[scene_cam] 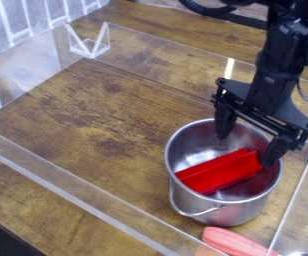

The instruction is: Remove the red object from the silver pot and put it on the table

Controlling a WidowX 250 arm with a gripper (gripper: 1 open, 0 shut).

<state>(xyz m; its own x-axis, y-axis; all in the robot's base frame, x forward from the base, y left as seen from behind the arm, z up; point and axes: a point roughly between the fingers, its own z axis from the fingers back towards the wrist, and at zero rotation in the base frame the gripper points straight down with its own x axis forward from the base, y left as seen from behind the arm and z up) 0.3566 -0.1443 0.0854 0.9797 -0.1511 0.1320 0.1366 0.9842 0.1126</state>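
Red object is seen inside the silver pot, lying across the pot floor, long axis roughly 8 to 2 o'clock, 2 o'clock end close to the wall. Pot is placed toward 4 o'clock of the view, on the table. Gripper is held over the pot's 1 o'clock rim, fingers spread wide, nothing gripped. Contact with rim: cannot be told.

Risks, as judged. Rim could be struck by a finger if the descent is made from this offset; pot could then be tipped or pushed toward 6 o'clock. Block could be missed, or only its 2 o'clock end pinched, if the gripper is not centred first; it could then be swung or dropped on lifting. Wall could be pinched along with the block, since little room is left at that end, and the whole pot dragged up. Block could be snagged under the rim if it is drawn sideways before being raised clear. Salmon-red handle, just beside the pot at 6 o'clock, could be knocked if the pot is shoved that way. Depth is hard to judge, the far finger being partly hidden.
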